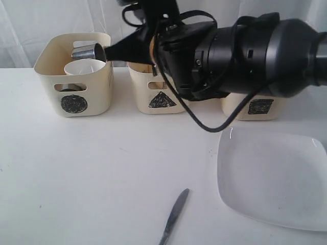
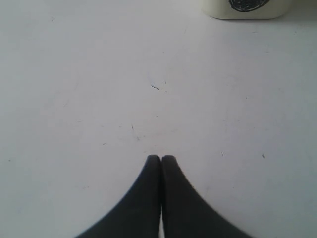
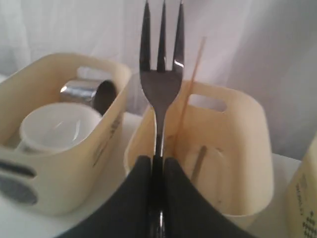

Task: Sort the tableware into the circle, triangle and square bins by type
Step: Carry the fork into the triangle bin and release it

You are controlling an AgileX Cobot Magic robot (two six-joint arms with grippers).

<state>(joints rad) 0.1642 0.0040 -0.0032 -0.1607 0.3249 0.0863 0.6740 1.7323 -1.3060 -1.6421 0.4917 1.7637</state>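
Table: white, with a broad bare run across the front and left. The left gripper hangs over it, jaws pressed together and empty, parked clear of the work.

Right arm: reaches across the middle and masks most of the square bin and the top of the triangle bin.

Large white squarish plate: lies flat at front right, unsorted, and runs out of frame.

Circle bin: far left. It holds a steel mug on its side and a white bowl, so round vessels seem to be grouped there.

Knife: alone near the front, with open room around it.

Fork: the right gripper is closed on its handle, tines pointing away, lined up with the triangle bin, where a chopstick leans. This looks like the cutlery bin. The drop must clear the near rim, and the gap to the circle bin is narrow.
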